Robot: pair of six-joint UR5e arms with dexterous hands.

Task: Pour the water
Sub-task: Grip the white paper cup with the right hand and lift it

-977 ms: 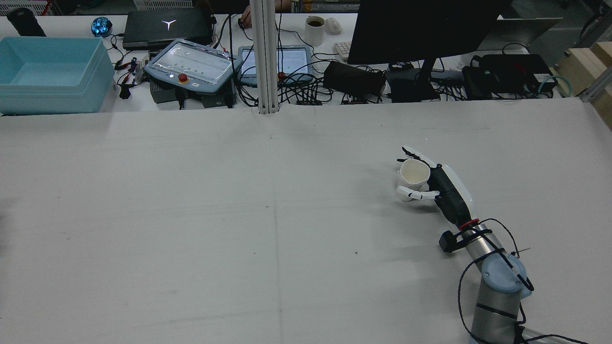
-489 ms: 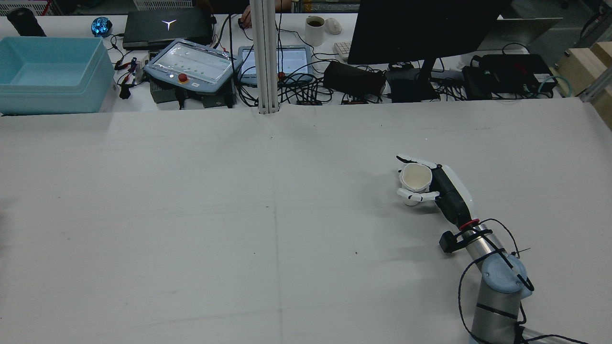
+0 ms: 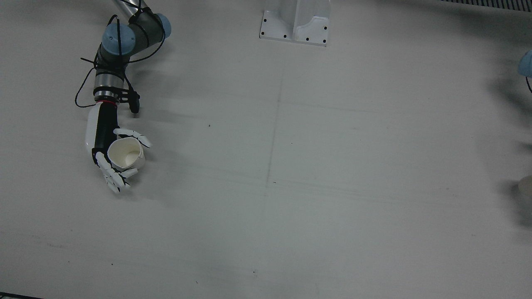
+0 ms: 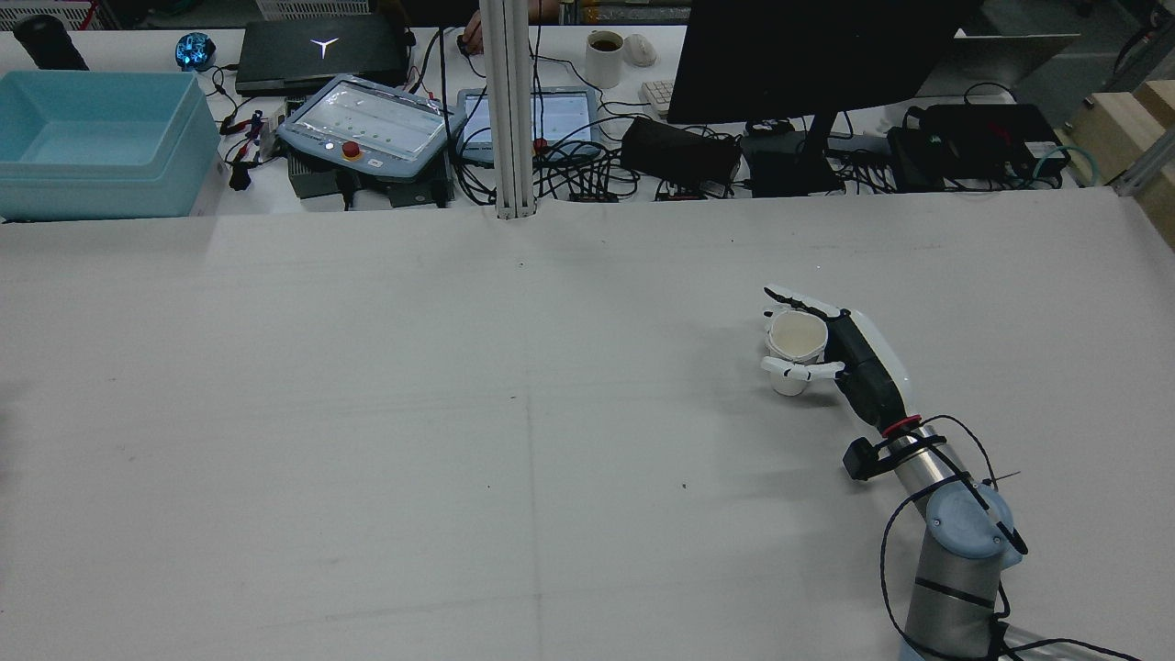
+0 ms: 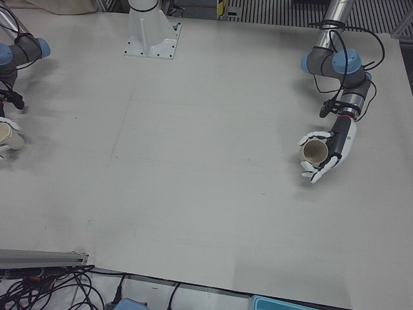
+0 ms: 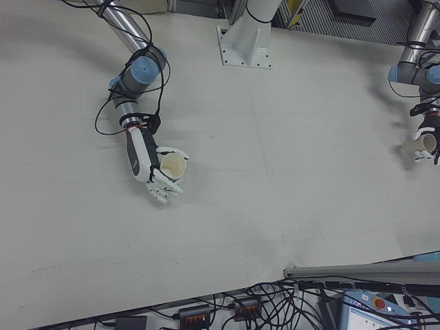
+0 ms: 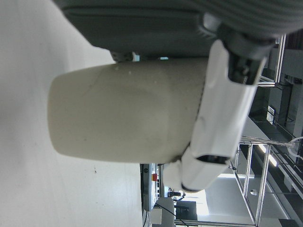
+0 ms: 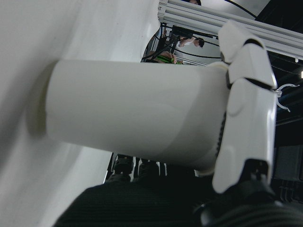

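**Both Cups Grasped, Well Apart — Spill and Misalignment Risks**

On the table (image 4: 367, 413), to either side of the white mounting post (image 3: 296, 20), each arm holds one cup. To the post's left in the front view, the right hand (image 3: 109, 155) has its fingers (image 3: 132, 134) curled around the white cup (image 3: 125, 154); the grasp wraps the cup wall, with the remaining fingers spread beyond the rim. The cup stands roughly upright, mouth up, and the right hand view shows its base close to or touching the table — which of the two cannot be told.

Far to the post's right in the left-front view, the left hand (image 5: 326, 155) is closed around the beige cup (image 5: 314, 151), also mouth up. The left hand view shows a finger (image 7: 222, 104) lying across the cup wall near the rim.

Probable faults from here:

- Spillage in transit. The cups are well apart; bringing them together quickly could slosh the contents. The water level is not visible.
- Missed pour. Tilting before one rim is above the other mouth would wet the table.
- Cup deformation. Excess finger pressure on a thin wall could buckle it.
- Slip. The grasp sits high on each cup, so tilting may let it rotate.
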